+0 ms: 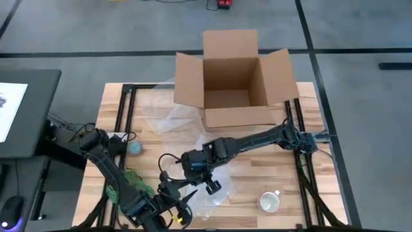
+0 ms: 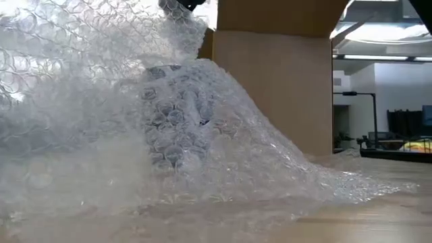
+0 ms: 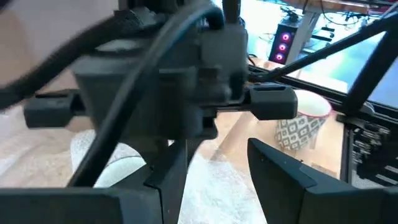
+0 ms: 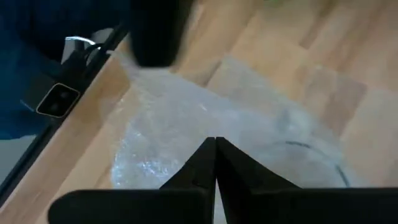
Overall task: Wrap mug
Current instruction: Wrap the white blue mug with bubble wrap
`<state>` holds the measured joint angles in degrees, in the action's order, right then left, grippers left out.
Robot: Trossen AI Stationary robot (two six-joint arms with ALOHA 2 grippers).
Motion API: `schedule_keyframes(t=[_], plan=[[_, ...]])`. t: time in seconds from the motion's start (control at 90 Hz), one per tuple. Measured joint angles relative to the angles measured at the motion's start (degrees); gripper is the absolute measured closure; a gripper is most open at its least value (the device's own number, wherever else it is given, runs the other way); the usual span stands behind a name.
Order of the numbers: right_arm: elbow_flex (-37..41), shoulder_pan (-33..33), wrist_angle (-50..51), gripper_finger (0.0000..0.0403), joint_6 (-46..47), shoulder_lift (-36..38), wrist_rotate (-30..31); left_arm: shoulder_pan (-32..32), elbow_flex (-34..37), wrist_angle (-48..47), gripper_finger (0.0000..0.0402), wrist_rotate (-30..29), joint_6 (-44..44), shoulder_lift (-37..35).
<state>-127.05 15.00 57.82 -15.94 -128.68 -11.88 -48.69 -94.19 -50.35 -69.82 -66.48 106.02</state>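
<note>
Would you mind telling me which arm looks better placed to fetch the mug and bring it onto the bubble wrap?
Probably the right. Its gripper hangs over the bubble wrap, fingers shut, with the mug close by. The left gripper sits at the table's front edge, farther from the mug.

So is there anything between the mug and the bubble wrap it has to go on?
No object sits between them. The mug stands on bare table, apart from the bubble wrap. The right pincer hovers over the wrap, fingers shut; the left pincer is at its near edge.
</note>
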Motion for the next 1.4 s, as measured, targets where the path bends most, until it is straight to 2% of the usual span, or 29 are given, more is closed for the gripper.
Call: schedule_keyframes(t=[0.133, 0.333, 0.6, 0.811, 1.4], plan=[[3.35, -1.51, -1.33, 0.0403, -0.26, 0.04, -0.59, -0.22, 0.17, -0.45, 0.0254, 1.32, 0.04, 0.22], [10.91, -5.82, -7.6, 0.0403, 0.33, 0.28, -1.17, -1.91, 0.02, 1.94, 0.0254, 6.59, -0.42, -0.02], [15.29, -10.72, -10.88, 0.0403, 3.13, -0.23, 0.22, -2.71, 0.02, 5.25, 0.0254, 4.9, 3.89, -0.02], [19.59, -10.85, -13.05, 0.0403, 3.41, 0.21, -0.35, -2.58, 0.0, 5.35, 0.0254, 4.59, 4.26, -0.02], [20.79, -8.25, -11.28, 0.0403, 3.45, 3.55, -0.02, -0.57, 0.0, 4.75, 0.0254, 5.34, 4.9, -0.02]])
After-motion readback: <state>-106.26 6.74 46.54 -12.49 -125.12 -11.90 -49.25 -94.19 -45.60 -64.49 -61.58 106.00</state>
